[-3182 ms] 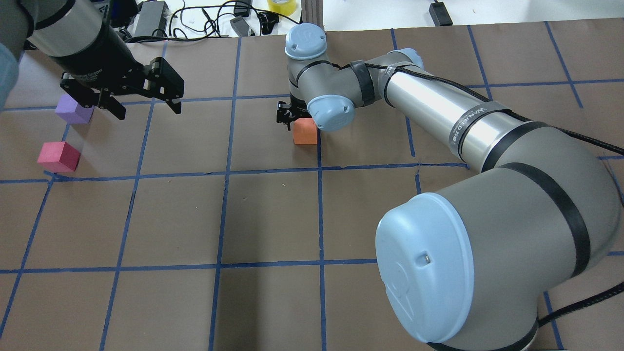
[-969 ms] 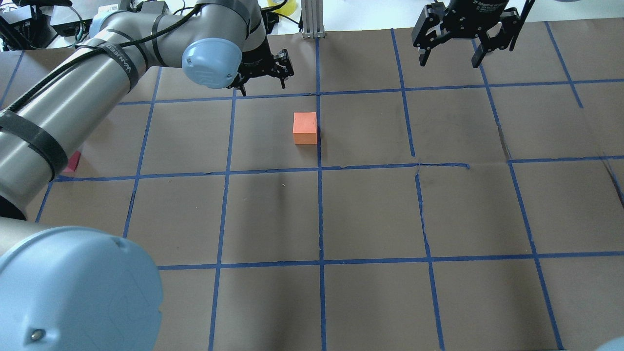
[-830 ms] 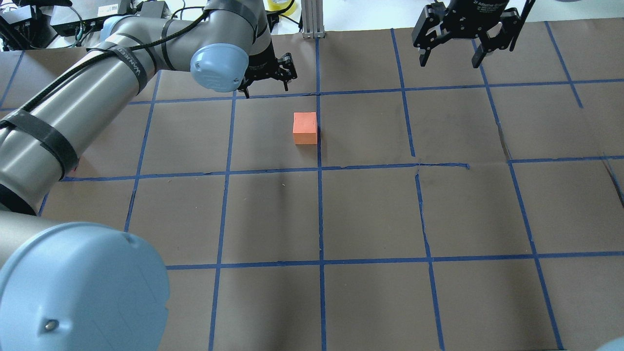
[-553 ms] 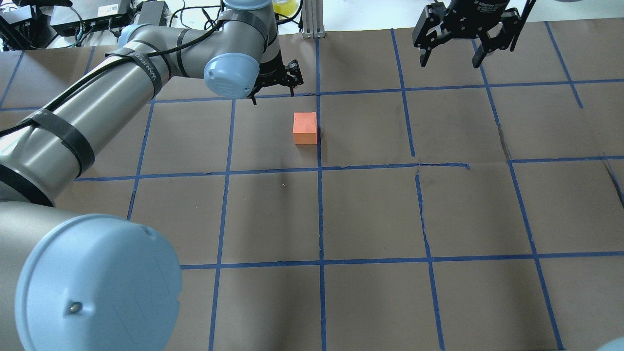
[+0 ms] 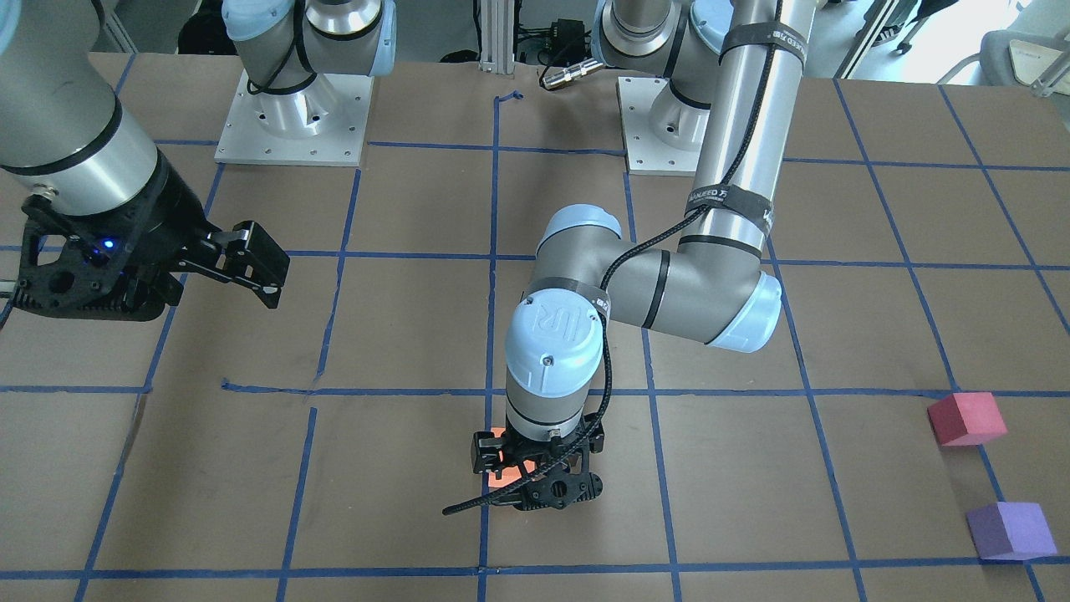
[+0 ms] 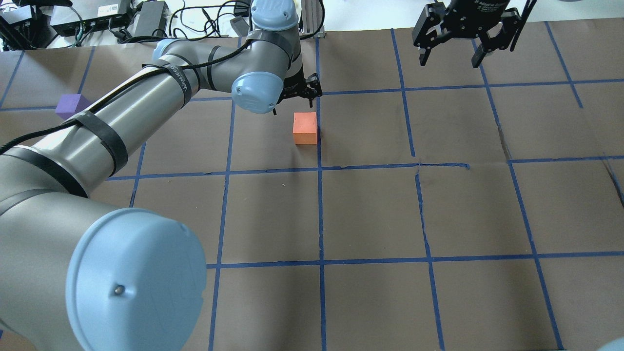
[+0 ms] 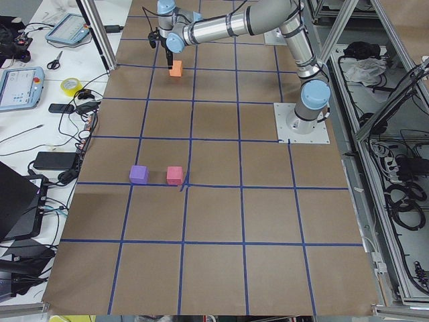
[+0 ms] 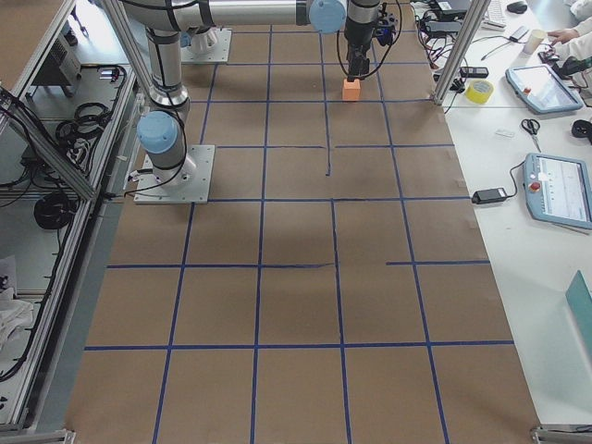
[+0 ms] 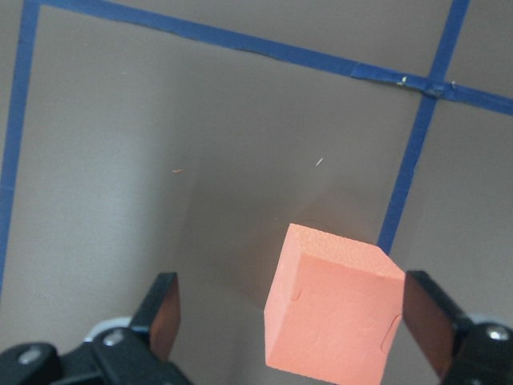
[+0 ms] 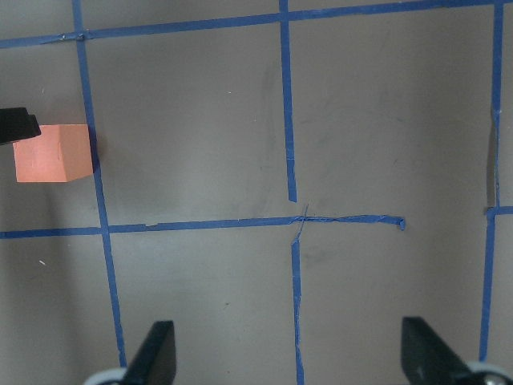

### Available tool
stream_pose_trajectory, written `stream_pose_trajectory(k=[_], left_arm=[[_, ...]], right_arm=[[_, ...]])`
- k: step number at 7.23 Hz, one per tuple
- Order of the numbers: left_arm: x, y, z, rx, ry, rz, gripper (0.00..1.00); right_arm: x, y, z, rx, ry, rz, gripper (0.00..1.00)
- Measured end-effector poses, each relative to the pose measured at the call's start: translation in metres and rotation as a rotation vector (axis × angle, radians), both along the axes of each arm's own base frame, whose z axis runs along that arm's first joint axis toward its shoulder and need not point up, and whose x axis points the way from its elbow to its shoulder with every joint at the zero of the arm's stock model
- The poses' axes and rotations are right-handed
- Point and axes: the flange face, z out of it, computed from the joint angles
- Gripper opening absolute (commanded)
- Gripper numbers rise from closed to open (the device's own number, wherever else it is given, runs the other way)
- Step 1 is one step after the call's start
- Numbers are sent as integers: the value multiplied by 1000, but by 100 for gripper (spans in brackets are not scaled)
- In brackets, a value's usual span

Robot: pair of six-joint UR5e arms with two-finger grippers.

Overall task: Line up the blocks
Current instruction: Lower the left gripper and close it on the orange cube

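Observation:
The orange block [image 6: 305, 128] sits near the table's middle on a blue tape line. It also shows in the left wrist view [image 9: 337, 309] and the right wrist view [image 10: 52, 152]. My left gripper [image 6: 292, 107] hovers open just above it [image 5: 535, 470], and the block lies between the fingers, nearer one finger [image 9: 429, 317]. My right gripper [image 6: 448, 61] is open and empty, high over the far right. The purple block [image 5: 1010, 531] and the pinkish-red block [image 5: 965, 418] sit side by side at the table's left end. The arm hides the pinkish-red one in the overhead view.
Blue tape lines grid the brown table [image 6: 370, 209]. Cables and devices [image 6: 146, 14] lie beyond the far edge, with a yellow tape roll [image 8: 480, 91] and tablets [image 8: 560, 190] on the side table. An aluminium post [image 5: 493, 33] stands between the arm bases.
The left arm has swung right from the table's left side until its open gripper is over the orange block. The right gripper, earlier at the orange block, has moved up and away to the far right.

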Motion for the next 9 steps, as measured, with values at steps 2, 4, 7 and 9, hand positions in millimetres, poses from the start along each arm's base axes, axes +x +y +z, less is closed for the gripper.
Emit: stream_pose_trajectory(k=[2,4,7,9], left_arm=[[-6,0,-15,20,-7,-131,100],[-11,0,-20,30,15,-191,100],[-12,-1,-21,32,22,-231,100],[-12,0,-32,49,21,-226,100]], right_arm=[[0,0,0,0,-1,0,100],[-1,2,2,-2,1,-2,100],[-3,2,4,-8,0,-5,100],[-3,3,4,-4,-1,-6,100]])
